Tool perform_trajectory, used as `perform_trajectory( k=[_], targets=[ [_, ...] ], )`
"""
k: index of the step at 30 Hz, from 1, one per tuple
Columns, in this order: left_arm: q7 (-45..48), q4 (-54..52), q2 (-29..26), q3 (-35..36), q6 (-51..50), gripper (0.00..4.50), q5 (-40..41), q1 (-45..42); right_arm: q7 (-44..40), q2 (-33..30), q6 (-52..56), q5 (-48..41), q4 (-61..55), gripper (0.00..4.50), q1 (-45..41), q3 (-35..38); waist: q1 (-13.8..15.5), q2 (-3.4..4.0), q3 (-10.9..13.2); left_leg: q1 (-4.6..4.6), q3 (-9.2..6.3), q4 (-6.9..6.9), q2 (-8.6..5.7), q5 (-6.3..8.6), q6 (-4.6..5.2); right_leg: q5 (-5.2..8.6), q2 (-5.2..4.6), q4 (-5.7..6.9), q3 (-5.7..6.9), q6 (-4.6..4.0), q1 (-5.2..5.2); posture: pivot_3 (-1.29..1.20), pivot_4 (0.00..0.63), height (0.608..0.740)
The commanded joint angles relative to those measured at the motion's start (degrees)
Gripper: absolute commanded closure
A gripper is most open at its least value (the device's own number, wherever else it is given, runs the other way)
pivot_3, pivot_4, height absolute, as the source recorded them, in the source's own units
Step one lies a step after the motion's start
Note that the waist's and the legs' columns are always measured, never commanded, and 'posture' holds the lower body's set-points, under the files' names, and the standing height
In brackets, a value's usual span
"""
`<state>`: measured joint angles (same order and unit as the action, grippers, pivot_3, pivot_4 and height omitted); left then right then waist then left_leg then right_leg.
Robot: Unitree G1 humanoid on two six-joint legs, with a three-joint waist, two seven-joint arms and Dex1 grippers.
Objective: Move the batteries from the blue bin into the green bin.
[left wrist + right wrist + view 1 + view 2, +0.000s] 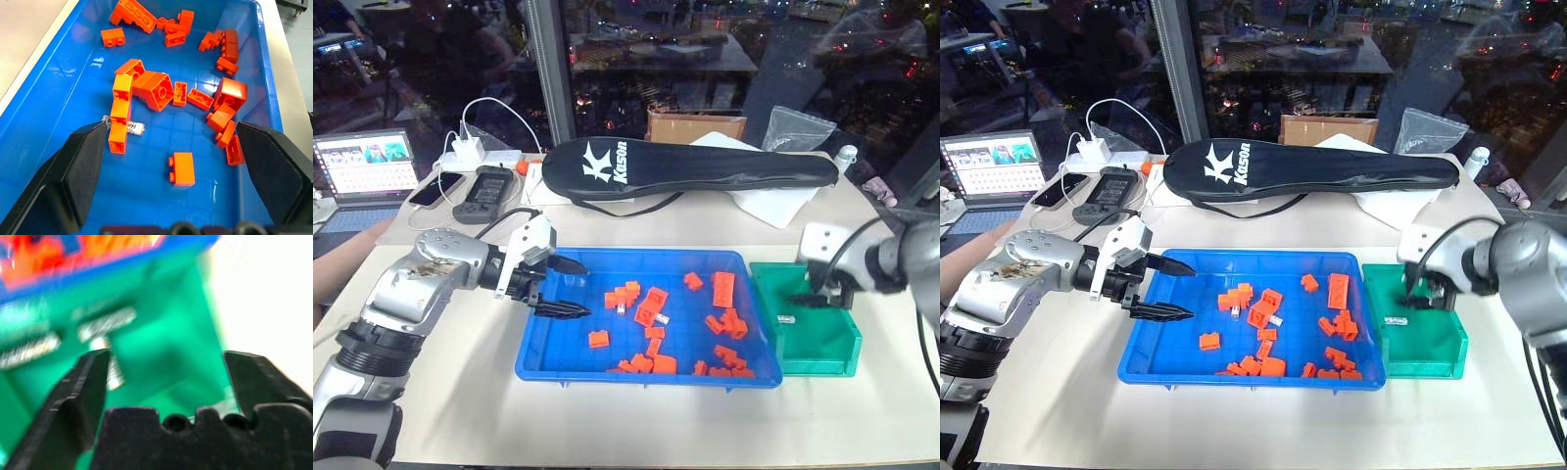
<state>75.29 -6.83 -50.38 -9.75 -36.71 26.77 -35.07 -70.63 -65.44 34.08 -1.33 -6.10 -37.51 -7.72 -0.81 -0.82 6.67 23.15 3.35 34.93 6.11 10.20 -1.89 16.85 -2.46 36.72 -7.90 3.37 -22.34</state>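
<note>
My left fingers (pixel 171 171) gape over the blue bin (pixel 548 343), 1 battery (pixel 133 128) wedged beside bricks (pixel 146 88); I risk pinching both. My right fingers (pixel 166 382) gape empty above the green bin (pixel 822 357).

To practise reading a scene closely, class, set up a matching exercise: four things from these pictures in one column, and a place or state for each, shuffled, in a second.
Things
1. left gripper
2. right gripper
3. battery among the orange bricks
4. black racket case

Places or states
A. on the table behind the bins
B. open, over the green bin
C. lying in the blue bin
D. open, over the blue bin's left end

Pairs: 1-D, 2-B, 3-C, 4-A
</note>
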Motion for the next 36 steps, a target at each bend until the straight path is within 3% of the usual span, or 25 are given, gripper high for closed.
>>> perform_trajectory(
  k=[1, 6, 11, 16, 21, 22, 25, 36],
  targets=[
    [-0.3, -1.7, -0.9, 2.0, -0.3, 0.00, 0.2, -0.1, 1.7, 7.4, 7.0, -5.4, -8.9, 0.07, -1.5, -0.7, 0.0, -0.07, 0.0, -0.05, -0.02, -0.03, 0.00, 0.00, 0.00, 0.03, 0.01, 0.03, 0.01, -0.04, 0.03, 0.00, 0.150, 0.696],
    [-0.5, -1.9, -1.1, 2.2, -0.5, 0.00, 0.2, 0.1, 11.6, 22.1, 16.9, -5.6, -13.3, 0.07, 1.1, -6.6, 0.1, -0.15, -0.1, 0.03, -0.10, 0.02, 0.00, 0.00, 0.00, 0.04, 0.02, 0.14, 0.05, -0.10, -0.01, 0.00, 0.150, 0.696],
    [-0.8, -1.5, -1.0, 2.2, -0.4, 0.00, -0.1, 0.3, 15.3, 26.8, 20.2, -5.1, -10.9, 0.07, -1.1, -10.1, 1.3, -0.13, -0.1, 0.23, -0.10, 0.17, -0.06, -0.01, -0.01, -0.09, -0.02, 0.14, 0.05, -0.32, -0.06, 0.00, 0.150, 0.696],
    [-1.0, -1.4, -1.1, 2.4, 0.0, 0.00, -0.5, 0.7, 19.4, 32.7, 23.3, -6.8, -5.7, 0.07, -3.7, -9.2, 1.3, -0.15, -0.1, 0.12, -0.13, 0.13, -0.05, -0.01, -0.01, 0.02, 0.02, 0.25, 0.05, -0.22, -0.04, 0.00, 0.150, 0.696],
    [-4.8, -0.1, 1.2, 5.0, -0.6, 0.00, 0.5, -0.6, 21.0, 35.3, 28.6, -10.5, -2.4, 0.07, -4.4, -6.2, 1.5, -0.15, -0.1, 0.18, -0.14, 0.11, -0.05, -0.01, 0.00, -0.03, 0.02, 0.26, 0.06, -0.36, -0.06, 0.00, 0.150, 0.696],
    [-5.2, -0.3, 1.4, 5.3, -0.6, 0.00, 0.6, -0.8, 21.2, 35.2, 28.5, -10.5, -1.6, 0.60, -4.4, -6.5, 1.5, -0.15, -0.1, 0.18, -0.14, 0.12, -0.06, -0.01, 0.00, -0.03, 0.02, 0.26, 0.06, -0.36, -0.05, 0.00, 0.150, 0.696],
    [-5.4, -0.9, 1.4, 5.6, -0.7, 0.00, 0.6, -0.9, 21.8, 35.3, 28.2, -11.0, 0.2, 1.45, -4.5, -6.8, 1.4, -0.15, -0.1, 0.17, -0.15, 0.12, -0.06, -0.01, 0.00, -0.03, 0.02, 0.26, 0.06, -0.36, -0.05, 0.00, 0.150, 0.696],
    [-6.1, -3.0, 0.5, 6.5, -1.4, 0.00, 1.3, 1.2, 22.0, 36.7, 26.4, -12.6, 6.5, 1.45, -4.7, -7.7, 1.1, -0.15, -0.1, 0.15, -0.16, 0.05, -0.06, -0.01, 0.00, 0.03, 0.03, 0.26, 0.07, -0.27, -0.05, 0.00, 0.150, 0.696]
  ],
)
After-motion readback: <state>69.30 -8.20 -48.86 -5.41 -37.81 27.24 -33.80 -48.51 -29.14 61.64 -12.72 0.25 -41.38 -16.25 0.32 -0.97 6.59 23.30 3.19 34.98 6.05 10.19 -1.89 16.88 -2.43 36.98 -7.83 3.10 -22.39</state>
